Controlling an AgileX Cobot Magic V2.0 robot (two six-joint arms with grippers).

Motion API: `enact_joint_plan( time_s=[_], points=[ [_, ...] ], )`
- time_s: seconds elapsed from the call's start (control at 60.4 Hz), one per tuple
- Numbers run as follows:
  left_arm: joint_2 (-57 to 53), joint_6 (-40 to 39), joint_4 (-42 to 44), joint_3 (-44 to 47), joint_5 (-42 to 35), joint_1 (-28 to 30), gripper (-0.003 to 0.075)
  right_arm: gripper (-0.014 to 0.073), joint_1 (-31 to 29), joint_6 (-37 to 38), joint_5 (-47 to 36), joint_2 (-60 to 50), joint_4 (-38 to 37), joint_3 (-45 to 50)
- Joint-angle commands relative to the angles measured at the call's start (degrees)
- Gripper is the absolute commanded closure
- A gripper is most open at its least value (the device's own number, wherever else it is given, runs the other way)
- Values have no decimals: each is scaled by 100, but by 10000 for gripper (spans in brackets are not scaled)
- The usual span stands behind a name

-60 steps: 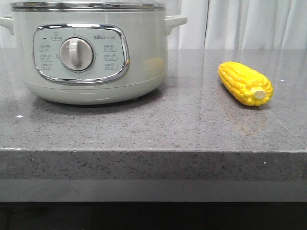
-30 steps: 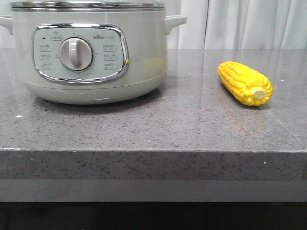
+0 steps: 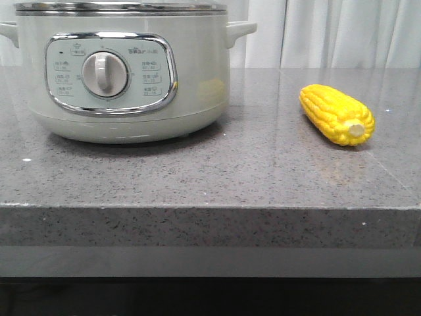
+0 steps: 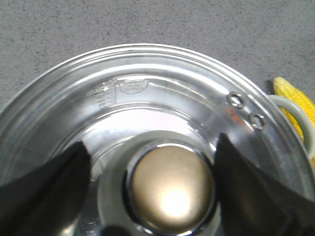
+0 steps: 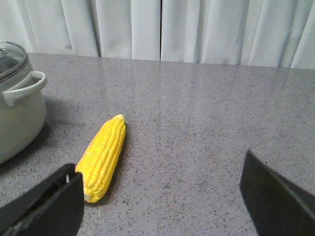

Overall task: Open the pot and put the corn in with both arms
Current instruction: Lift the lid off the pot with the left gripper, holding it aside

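Front view shows one pot (image 3: 125, 69) and one corn (image 3: 337, 114) on the grey speckled surface (image 3: 210, 178). The pot stands toward the surface's left side with its lid (image 4: 147, 108) on; through the glass nothing inside can be made out. The corn lies well apart toward the right side, stub end facing the front edge. The left pincer (image 4: 152, 182) is spread wide to either side of the lid's knob (image 4: 171, 189), gripping nothing. The right pincer (image 5: 162, 196) is wide open and empty, near the corn.
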Motion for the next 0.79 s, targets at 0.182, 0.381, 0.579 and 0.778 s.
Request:
enact_joint_plan(
  time_s=[0.182, 0.381, 0.579, 0.778],
  points=[
    [-252, -28, -83, -204, -275, -42, 384, -60, -38, -52, -425, 88, -34, -174],
    [-323, -28, -83, -217, -275, -42, 385, -60, -38, -52, -425, 88, -34, -174],
    [-399, -28, -83, -662, -125, -42, 385, -60, -38, -52, -425, 88, -34, -174],
    [-522, -17, -83, -1010, 10, -42, 385, -60, -38, -52, -425, 88, -34, -174]
  ],
)
